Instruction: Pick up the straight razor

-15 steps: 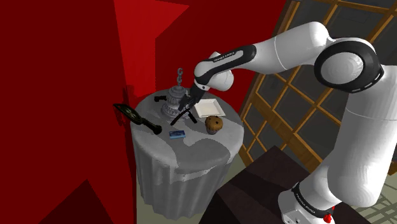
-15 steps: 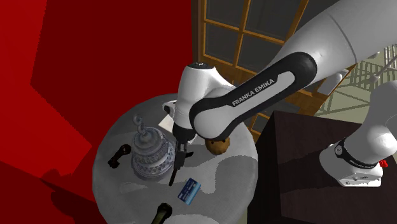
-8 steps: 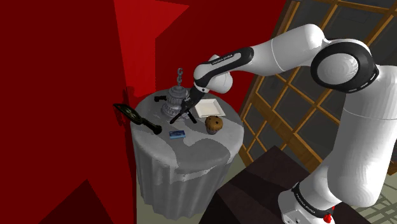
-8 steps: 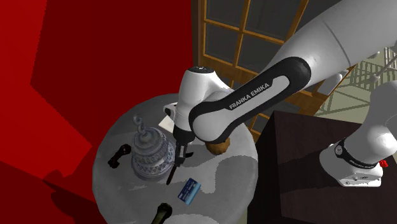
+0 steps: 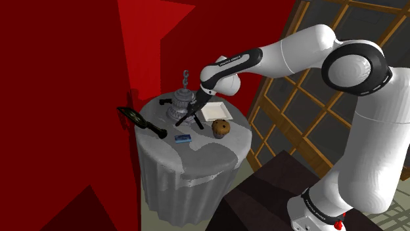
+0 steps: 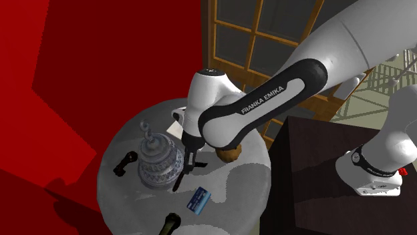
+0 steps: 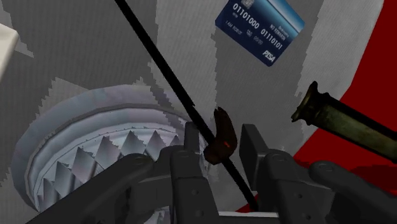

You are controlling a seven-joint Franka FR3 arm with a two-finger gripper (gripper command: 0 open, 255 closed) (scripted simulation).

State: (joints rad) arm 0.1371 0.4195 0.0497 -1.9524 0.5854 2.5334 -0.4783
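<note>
Two black fingers (image 7: pixel 191 149) of the gripper (image 7: pixel 221 137) are clasping the straight razor (image 7: pixel 167 67), which is slanting over the round grey table (image 5: pixel 204 149), just beside the ornate lidded jar (image 6: pixel 159 163) and near the blue card (image 7: pixel 259 28).

The white arm reaches out, elbow bent, hand (image 7: pixel 219 141) tipped downward, its fingers (image 7: pixel 191 145) clasping the straight razor (image 7: pixel 167 73)

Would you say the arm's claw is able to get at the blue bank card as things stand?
Reaching it, probably yes: the blue rectangular bank card lies bare on the grey round table near the claw. But the claw is shut on the thin black straight razor, so grasping looks unlikely.
</note>
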